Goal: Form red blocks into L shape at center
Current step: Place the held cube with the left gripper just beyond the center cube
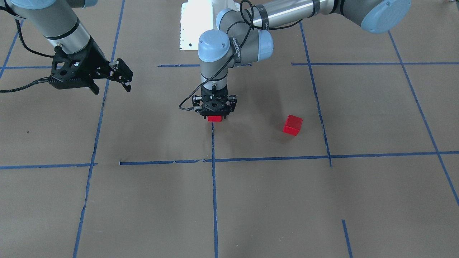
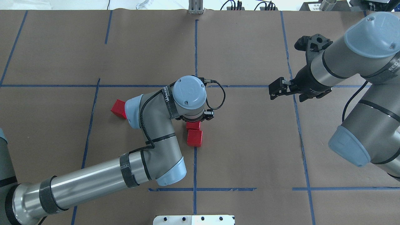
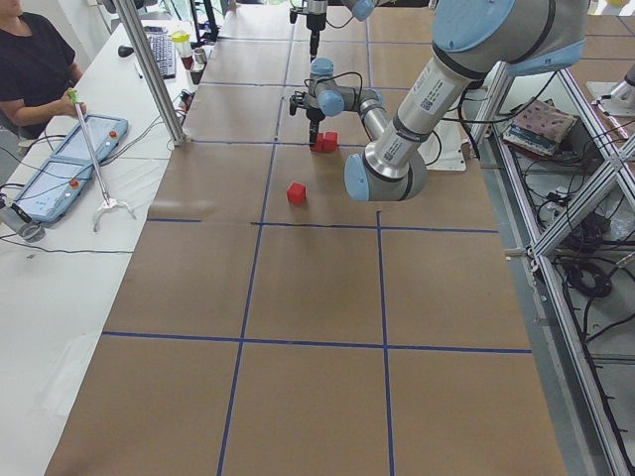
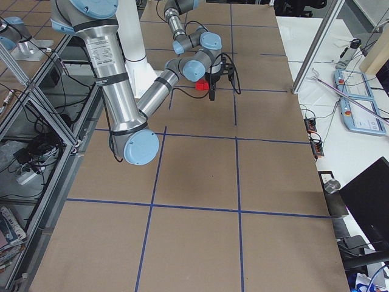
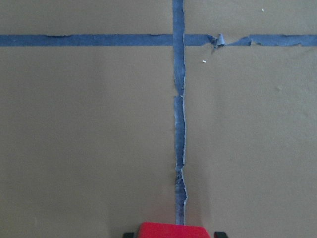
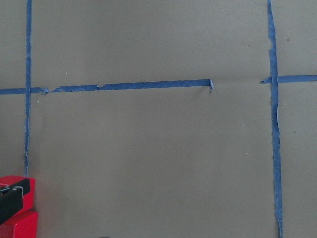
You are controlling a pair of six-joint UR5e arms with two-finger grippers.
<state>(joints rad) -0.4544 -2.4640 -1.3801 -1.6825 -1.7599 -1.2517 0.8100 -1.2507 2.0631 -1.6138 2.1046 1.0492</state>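
Lying under left pincer, between jaws — red block

There were three red blocks: a lone block at nine o'clock in the center cell, and a free block just beside a gripped block on a blue tape line. Two grippers showed: left gripper, right gripper.

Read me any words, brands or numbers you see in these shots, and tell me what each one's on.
"WANJEED", roughly, in white on the black strap round the left arm's wrist; what follows it is too small to read.
"EED", cut off by the view's edge, on the right arm's strap.
Operator's panel: too small to read.
Red blocks and blue tape: no text.
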